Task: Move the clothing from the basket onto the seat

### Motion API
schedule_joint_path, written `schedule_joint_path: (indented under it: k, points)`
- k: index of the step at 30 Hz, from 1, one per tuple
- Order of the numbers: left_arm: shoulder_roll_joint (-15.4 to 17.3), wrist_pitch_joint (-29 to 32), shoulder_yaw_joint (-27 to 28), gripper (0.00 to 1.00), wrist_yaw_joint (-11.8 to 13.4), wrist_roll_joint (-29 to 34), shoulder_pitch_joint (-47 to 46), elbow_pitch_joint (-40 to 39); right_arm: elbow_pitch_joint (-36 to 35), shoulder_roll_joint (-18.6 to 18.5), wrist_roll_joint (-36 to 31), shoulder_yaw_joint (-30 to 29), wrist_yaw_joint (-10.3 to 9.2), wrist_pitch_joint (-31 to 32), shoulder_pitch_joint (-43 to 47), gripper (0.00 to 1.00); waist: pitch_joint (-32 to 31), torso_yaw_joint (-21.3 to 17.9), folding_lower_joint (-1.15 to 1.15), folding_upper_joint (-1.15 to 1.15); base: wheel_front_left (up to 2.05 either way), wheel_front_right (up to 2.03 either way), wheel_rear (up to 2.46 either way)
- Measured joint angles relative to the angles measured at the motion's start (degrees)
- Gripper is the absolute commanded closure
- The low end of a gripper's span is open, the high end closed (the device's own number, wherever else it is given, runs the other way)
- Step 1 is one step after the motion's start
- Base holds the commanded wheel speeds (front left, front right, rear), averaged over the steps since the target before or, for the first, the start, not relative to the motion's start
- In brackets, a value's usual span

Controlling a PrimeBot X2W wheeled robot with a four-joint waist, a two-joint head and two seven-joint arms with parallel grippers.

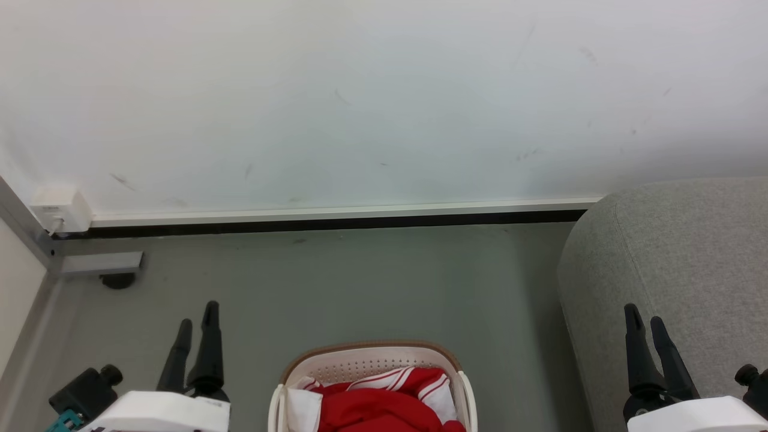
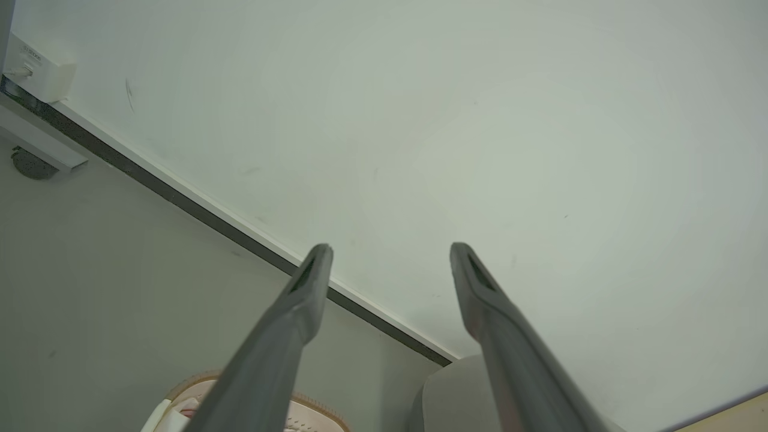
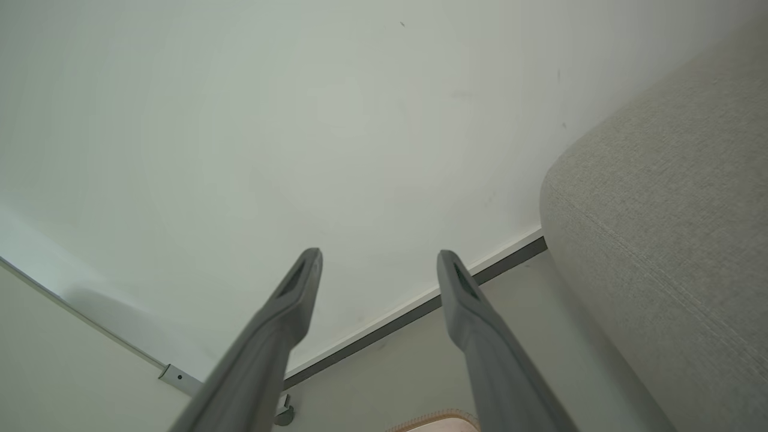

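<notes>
Sitting at 6 o'clock in the head view, the clothing (image 1: 384, 408) is a bunched red heap with white and striped bits inside the basket (image 1: 372, 349), no clear long axis (bottom edge cuts it off). Basket stands on the floor (image 1: 360, 282), flanked both sides. Left tool (image 1: 198, 315) at its 9 o'clock, right tool (image 1: 643, 315) at its 3 o'clock, both spread wide, holding nothing, pointing to 12. Left looks nearer; right sits farther out, in front of the seat (image 1: 678, 252), at 2 o'clock from the basket. Next reach probably goes down and inward.
</notes>
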Motion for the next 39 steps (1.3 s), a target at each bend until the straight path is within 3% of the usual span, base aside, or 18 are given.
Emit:
schedule_joint_path:
  k: [14,39]
  points:
    - [0.78,-2.46,-2.20,0.00,1.76,11.48,0.01,1.29,3.97,-0.08,-13.26,1.11,0.00,-2.41,0.18,0.00,-0.36,0.49,0.00,0.00,0.00,0.00,0.00]
    - [1.90,-6.00,-4.23,0.00,2.61,25.39,-0.15,1.60,2.89,-0.20,-25.46,3.41,0.00,-5.94,0.07,0.00,-0.22,1.15,0.00,0.00,0.00,0.00,0.00]
